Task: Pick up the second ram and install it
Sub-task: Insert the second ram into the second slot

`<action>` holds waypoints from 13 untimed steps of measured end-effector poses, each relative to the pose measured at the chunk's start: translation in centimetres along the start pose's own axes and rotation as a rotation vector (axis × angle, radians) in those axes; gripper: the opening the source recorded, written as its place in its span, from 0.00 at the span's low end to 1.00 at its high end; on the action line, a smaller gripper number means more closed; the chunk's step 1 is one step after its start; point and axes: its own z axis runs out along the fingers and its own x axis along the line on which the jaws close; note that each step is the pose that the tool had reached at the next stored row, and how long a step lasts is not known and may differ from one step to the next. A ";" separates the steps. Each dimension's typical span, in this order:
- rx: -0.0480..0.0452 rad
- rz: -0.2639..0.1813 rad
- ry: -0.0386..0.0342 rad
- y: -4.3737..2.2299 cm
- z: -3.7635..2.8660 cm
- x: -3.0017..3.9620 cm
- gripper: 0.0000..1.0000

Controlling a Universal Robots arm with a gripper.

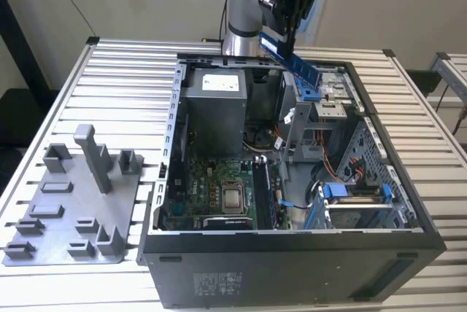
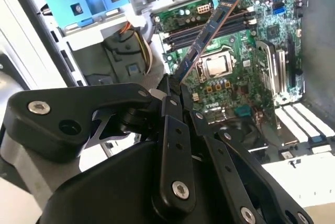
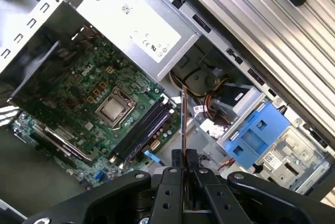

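1. The gripper point(image 1: 290, 39) has its jaws clamped near the middle of the second ram point(image 1: 300, 68). The stick is up in the air, tilted, with one end sloping down toward the exterior view's right.
2. It hangs above the far part of the open PC case point(image 1: 292, 254), over the metal drive cage, so it isn't seated in anything yet.
3. In the second wrist view the second ram point(image 2: 209, 33) sticks out from the gripper point(image 2: 175, 90) with its dark board and row of chips showing, and the green motherboard point(image 2: 235, 72) is behind it.
4. In the first wrist view you see the stick point(image 3: 183, 119) edge-on, coming out of the gripper point(image 3: 184, 156). The black memory slots point(image 3: 144, 130) sit well apart from it, next to the CPU socket point(image 3: 112, 110).
5. On writing: the power supply point(image 3: 131, 22) carries a white sticker point(image 3: 152, 43) with dark print and a few little round marks, too small for me to make out. There's another small white sticker point(image 3: 272, 157) on the bracket by the blue drive caddy point(image 3: 256, 132).
6. A grey holder tray point(image 1: 73, 203) with upright posts sits on the slatted table point(image 1: 124, 86), on the exterior view's left of the case.
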 end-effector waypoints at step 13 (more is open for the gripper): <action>0.0154 0.213 0.0050 0.01 0.43 0.03 0.14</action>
